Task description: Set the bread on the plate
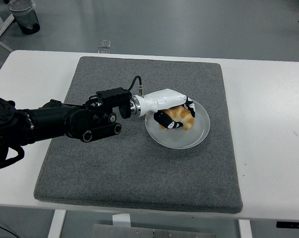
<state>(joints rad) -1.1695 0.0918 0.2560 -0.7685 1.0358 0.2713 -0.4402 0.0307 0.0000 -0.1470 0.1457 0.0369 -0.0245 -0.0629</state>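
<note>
On the white bench (268,124), a grey mat (114,163) carries a plate (201,133) toward its far right corner, where the left hand (171,111) grasps the bread (181,116) resting on it.

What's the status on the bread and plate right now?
Left hand shut on bread, over plate. Right hand out of view. Nothing in the way.

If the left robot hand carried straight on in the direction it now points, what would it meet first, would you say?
The left robot hand already holds the bread; beyond lies the far-right rim of the plate, though its height above it is unclear.
</note>
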